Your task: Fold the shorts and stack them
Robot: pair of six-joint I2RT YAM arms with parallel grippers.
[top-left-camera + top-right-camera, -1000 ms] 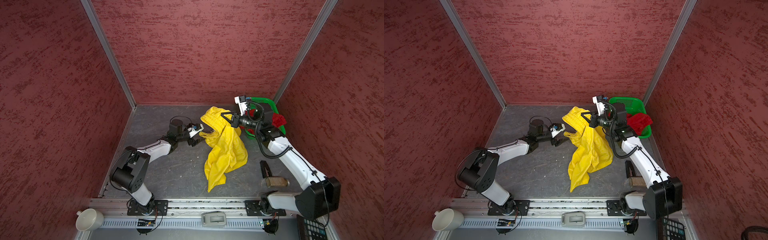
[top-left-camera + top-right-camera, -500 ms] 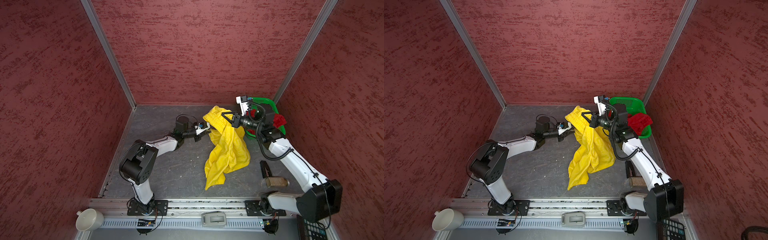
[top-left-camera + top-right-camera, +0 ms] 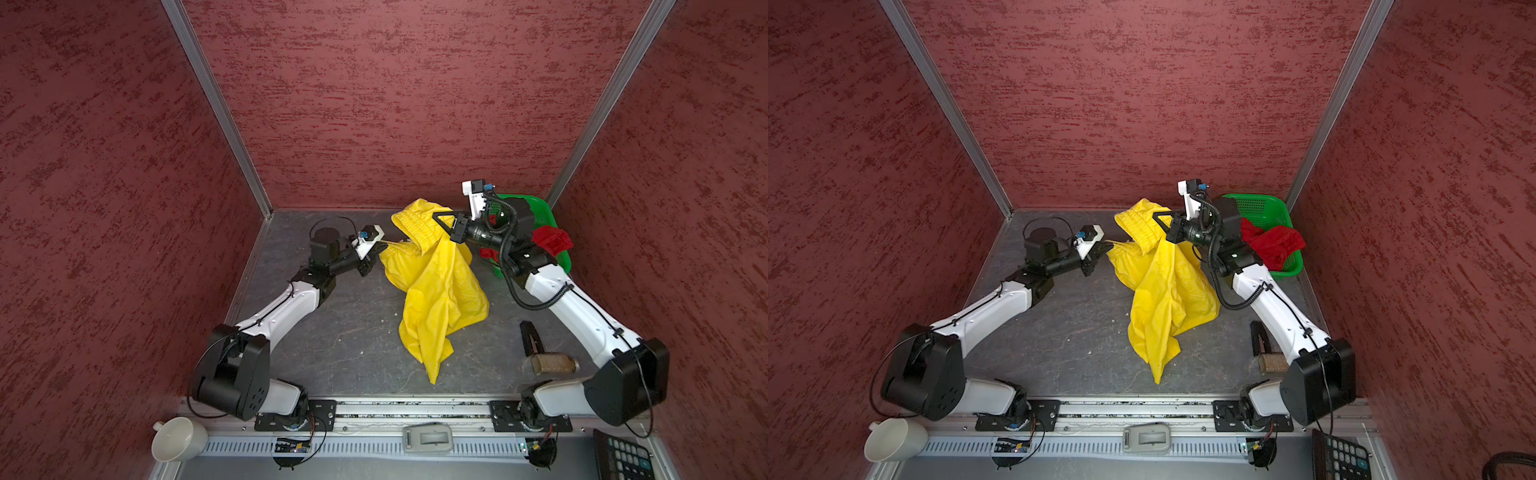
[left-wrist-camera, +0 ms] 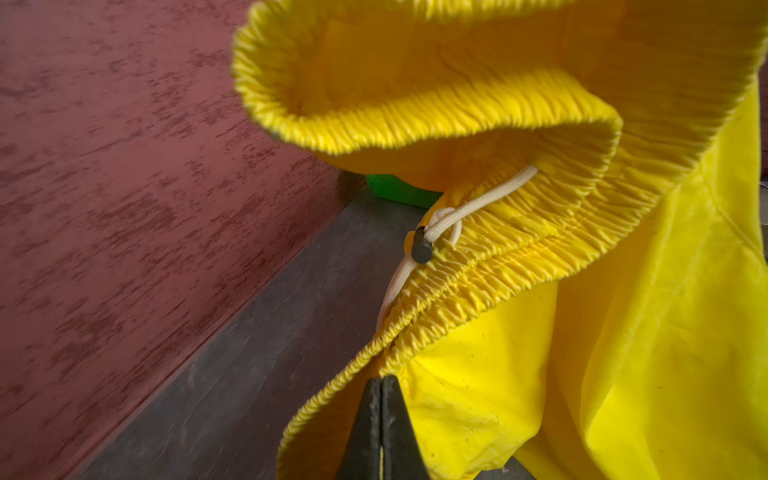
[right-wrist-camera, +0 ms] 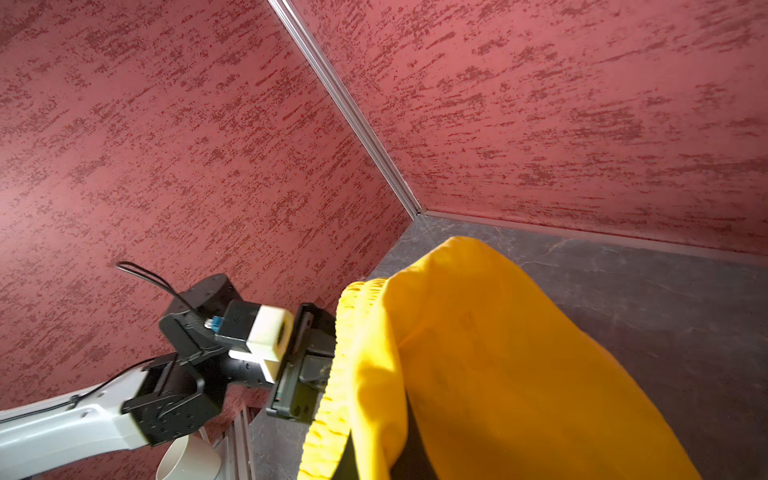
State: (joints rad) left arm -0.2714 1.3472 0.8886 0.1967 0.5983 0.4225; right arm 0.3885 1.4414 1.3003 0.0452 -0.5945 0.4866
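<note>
1. While we are holding the yellow shorts (image 3: 436,299) up by the waistband (image 4: 457,120), the legs (image 3: 432,357) are trailing down onto the surface (image 3: 340,332) in a crumpled heap, nothing folded yet.
2. We are gripping with the right claw (image 3: 437,217), closed on a raised part of the waistband beside the basket (image 3: 1262,205); the left claw (image 4: 381,384) is closed too, and a sliver of yellow is showing between its fingers (image 4: 365,424), so we are judging that it is pinching the band's lower edge, near the drawstring (image 4: 482,199).
3. We are leaving the red shorts (image 3: 1275,245) lying in the basket, partly over its rim, for later.
4. For the step in hand, spreading the garment, we are aiming to draw the claws apart along the band until it is running straight between them, without stretching the elastic hard.
5. We are planning to lift enough for the legs to hang free and untwist, since the thin fabric is clinging in folds.
6. We are watching the left pinch: it is sitting close to the edge and could be slipping off under tension, yet we are moving both claws quickly, the left one faster.
7. We are intending to lower the shorts flat onto open surface, well away from the basket, hems first, so the fold lines are landing clean.
</note>
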